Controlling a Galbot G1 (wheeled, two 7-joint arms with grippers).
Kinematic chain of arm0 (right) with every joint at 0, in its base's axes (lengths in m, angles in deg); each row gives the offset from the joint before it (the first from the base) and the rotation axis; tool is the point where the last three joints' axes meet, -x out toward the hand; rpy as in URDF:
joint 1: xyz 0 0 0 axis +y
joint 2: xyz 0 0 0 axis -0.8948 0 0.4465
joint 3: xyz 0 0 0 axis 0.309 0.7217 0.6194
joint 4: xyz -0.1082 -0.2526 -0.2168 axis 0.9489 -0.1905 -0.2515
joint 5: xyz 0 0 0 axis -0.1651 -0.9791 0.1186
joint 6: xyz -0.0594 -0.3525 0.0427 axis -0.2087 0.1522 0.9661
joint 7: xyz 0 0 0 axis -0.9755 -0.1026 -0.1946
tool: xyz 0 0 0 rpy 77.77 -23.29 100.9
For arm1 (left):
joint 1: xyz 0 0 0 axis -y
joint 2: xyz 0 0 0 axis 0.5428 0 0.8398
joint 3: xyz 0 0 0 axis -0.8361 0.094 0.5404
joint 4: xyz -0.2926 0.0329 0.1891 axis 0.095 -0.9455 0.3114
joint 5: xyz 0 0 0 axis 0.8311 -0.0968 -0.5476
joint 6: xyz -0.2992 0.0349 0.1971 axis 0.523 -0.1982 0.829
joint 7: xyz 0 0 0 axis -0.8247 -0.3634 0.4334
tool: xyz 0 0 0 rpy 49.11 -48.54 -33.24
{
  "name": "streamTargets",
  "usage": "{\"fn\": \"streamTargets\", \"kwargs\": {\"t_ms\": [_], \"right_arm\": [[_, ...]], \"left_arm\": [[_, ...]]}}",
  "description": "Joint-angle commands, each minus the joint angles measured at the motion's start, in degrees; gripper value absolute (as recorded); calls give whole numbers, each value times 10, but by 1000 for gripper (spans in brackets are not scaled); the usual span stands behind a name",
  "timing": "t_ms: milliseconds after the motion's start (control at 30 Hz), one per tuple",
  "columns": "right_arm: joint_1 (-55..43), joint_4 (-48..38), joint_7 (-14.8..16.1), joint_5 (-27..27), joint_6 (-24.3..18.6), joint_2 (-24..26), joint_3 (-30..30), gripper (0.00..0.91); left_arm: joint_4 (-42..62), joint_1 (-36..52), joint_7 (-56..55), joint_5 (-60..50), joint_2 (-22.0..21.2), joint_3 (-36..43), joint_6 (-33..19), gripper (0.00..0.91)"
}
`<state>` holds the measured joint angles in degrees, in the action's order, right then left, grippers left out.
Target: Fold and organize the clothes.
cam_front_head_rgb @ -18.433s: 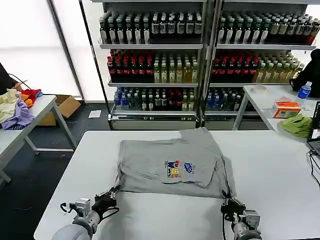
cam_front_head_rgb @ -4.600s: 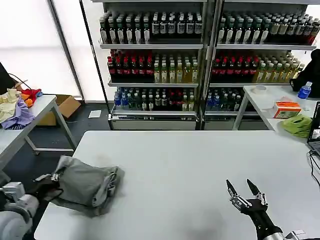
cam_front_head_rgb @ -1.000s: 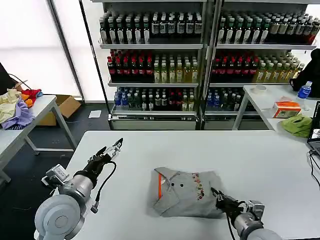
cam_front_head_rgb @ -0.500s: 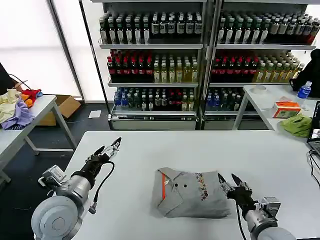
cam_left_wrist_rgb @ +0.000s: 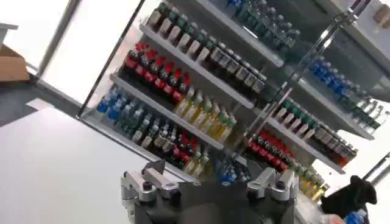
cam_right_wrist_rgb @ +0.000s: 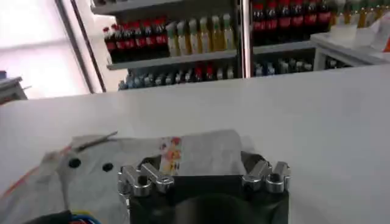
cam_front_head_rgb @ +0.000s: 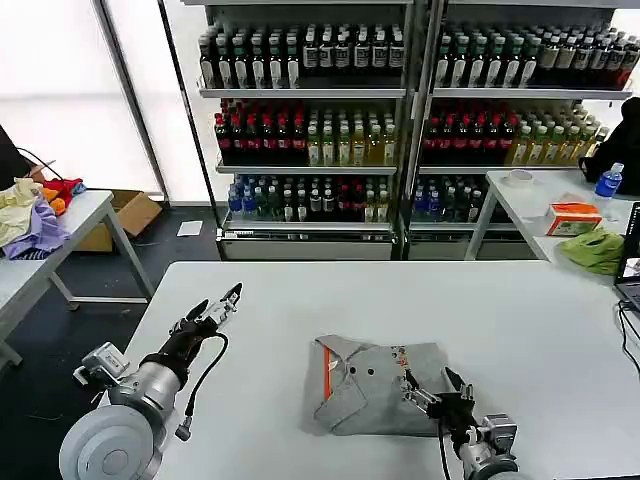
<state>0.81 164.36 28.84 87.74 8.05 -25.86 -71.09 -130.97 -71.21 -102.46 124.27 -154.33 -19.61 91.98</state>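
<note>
Folded grey shirt [cam_front_head_rgb: 372, 388] lies flat mid-table

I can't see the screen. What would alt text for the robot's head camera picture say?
A folded light grey shirt with an orange-red stripe and two dark buttons lies on a white table, with the right gripper open at its near right corner. The left gripper hangs open above the table's left side; shelves of bottled drinks stand behind.
</note>
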Motion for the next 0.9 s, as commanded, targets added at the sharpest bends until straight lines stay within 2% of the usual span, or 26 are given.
{"fn": "streamTargets", "kwargs": {"t_ms": [33,67,200,367,500,567,700,767,833,900], "right_arm": [[-5,-2,11,43,0,15,-6,907],[-5,5,15,44,-4,16,-10,907],[-5,50,61,57,-51,38,-72,907],[19,71,128,1,-105,52,-156,907],[29,68,129,-23,-110,36,-235,907],[33,64,128,-19,-105,30,-260,907],[44,48,147,19,-117,24,-287,907],[49,35,167,22,-146,18,-303,907],[50,26,178,30,-152,12,-309,907],[45,9,188,40,-163,-2,-310,907]], "left_arm": [[2,-22,37,-57,-1,2,-4,907],[3,-23,44,-67,-1,2,-8,907],[17,-27,94,-155,-1,-2,-33,907],[28,-55,222,-251,-9,-20,-71,907],[30,-84,284,-323,-34,-28,-104,907],[30,-94,295,-353,-43,-28,-114,907],[42,-113,310,-420,-60,-30,-150,907],[49,-119,313,-438,-65,-30,-175,907],[57,-125,310,-460,-69,-29,-193,907],[60,-125,274,-471,-72,-19,-201,907]]}}
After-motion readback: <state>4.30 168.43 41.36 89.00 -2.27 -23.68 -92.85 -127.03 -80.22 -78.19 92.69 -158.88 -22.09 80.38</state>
